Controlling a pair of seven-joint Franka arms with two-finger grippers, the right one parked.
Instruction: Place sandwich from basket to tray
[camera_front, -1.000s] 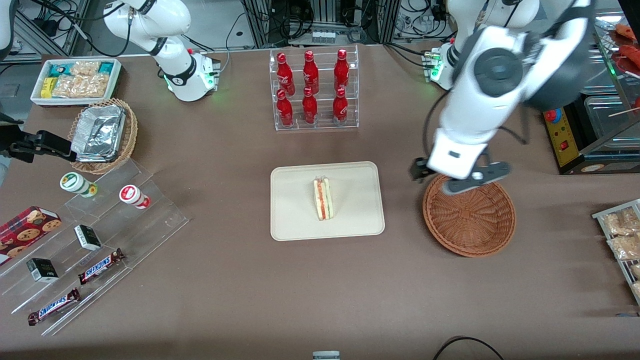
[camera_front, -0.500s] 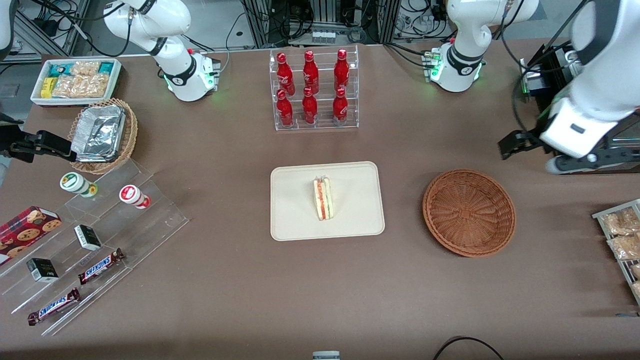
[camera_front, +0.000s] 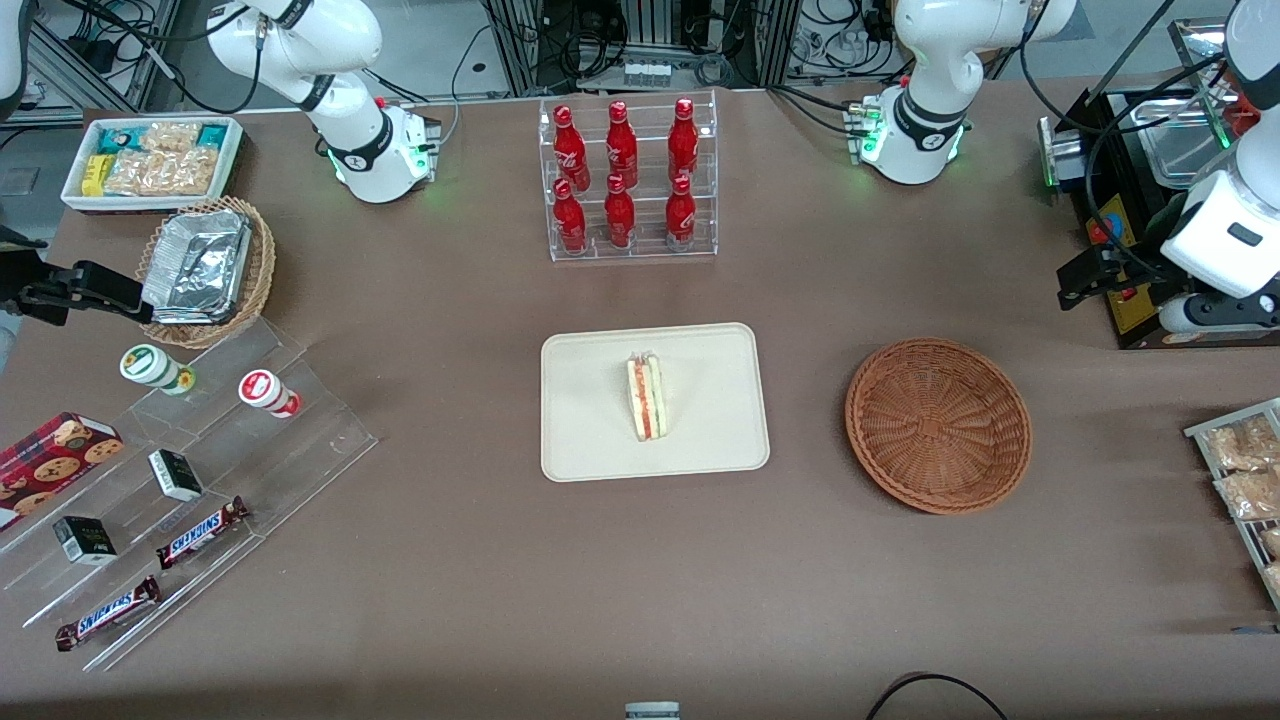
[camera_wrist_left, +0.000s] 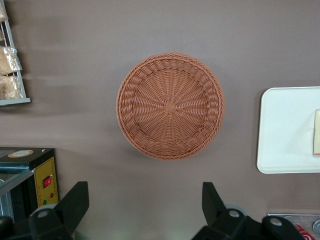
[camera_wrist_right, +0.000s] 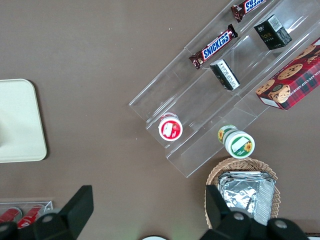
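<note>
Sandwich (camera_front: 646, 397) seen lying on tray (camera_front: 580, 440), near middle, up on its edge. Basket (camera_front: 938, 425) seen beside tray, toward working arm's end of table, nothing in it. Gripper (camera_wrist_left: 142, 207) held high above table near basket, fingers spread wide apart, nothing held.

Bare table between tray (camera_front: 590, 440) and basket (camera_front: 938, 425)

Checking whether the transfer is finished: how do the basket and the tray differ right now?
The basket is round, reddish-brown woven wicker and holds nothing; the tray is flat, cream, rectangular and carries the sandwich. Both sit on the brown table. The gripper hangs open above the table, away from both, at the working arm's end.
</note>
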